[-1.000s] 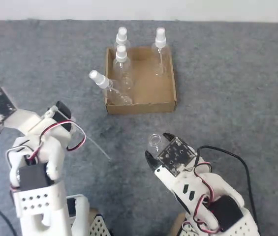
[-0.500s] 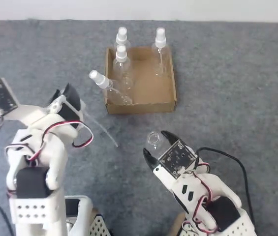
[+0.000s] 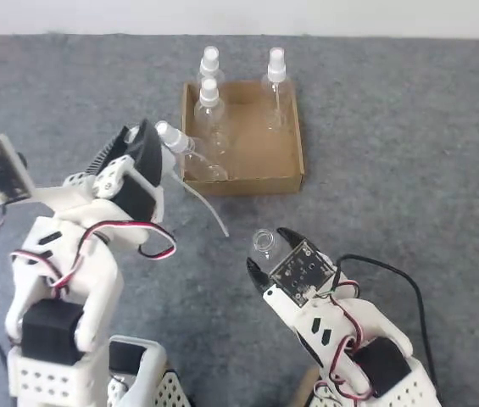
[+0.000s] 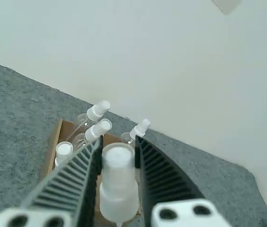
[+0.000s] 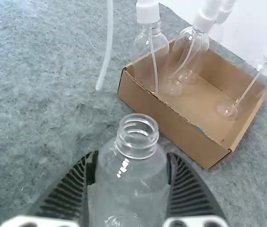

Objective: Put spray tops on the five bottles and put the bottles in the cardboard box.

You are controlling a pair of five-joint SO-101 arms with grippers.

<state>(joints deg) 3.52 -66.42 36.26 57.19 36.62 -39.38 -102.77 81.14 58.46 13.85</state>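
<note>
Right now the left claw [image 4: 118, 144] is clenched on a white spray top [image 4: 119, 163], its ribbed fingers pressing the cap from both sides. The thin dip tube [image 3: 203, 206] trails out beneath it and slants over the grey counter [image 3: 409, 127] toward the right arm. Seen from the high view, this claw hangs just beside the front left corner of the cardboard box [image 3: 247, 184].

The right claw [image 5: 132, 160] is grasping an open bottle [image 5: 135, 137], clear and upright, with its threaded neck bare. It is held in front of the box, near the front wall but apart from it. The tube's free end sits between the box and this bottle's mouth, touching neither.

Inside the box are 4 clear bottles fitted with white spray tops. Of these, the leaning bottle [image 3: 190, 153] is in the front left corner and tips outward, so its head juts past the left wall, close to the left claw. The rear bottle [image 3: 210, 61] stands toward the back left. The middle bottle [image 3: 209, 106] is just in front of it, and the far bottle [image 3: 276, 76] stands upright toward the back right
</note>
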